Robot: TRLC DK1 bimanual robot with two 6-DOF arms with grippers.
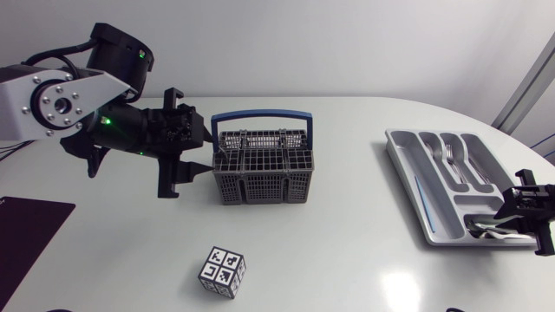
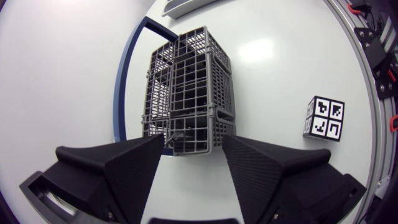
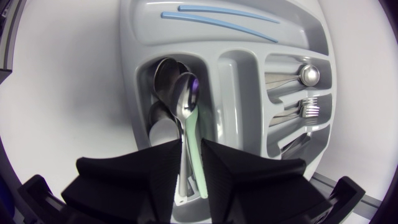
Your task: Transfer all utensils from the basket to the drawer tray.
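Right wrist view alone shows gripped spoon [image 3: 188, 98]

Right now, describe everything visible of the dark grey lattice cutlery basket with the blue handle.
The dark grey plastic lattice basket stands upright on the white table, divided into several open-topped compartments. A blue hoop handle spans its length. One end sits just ahead of the open left gripper; whether they touch is unclear. Its contents are hard to make out.
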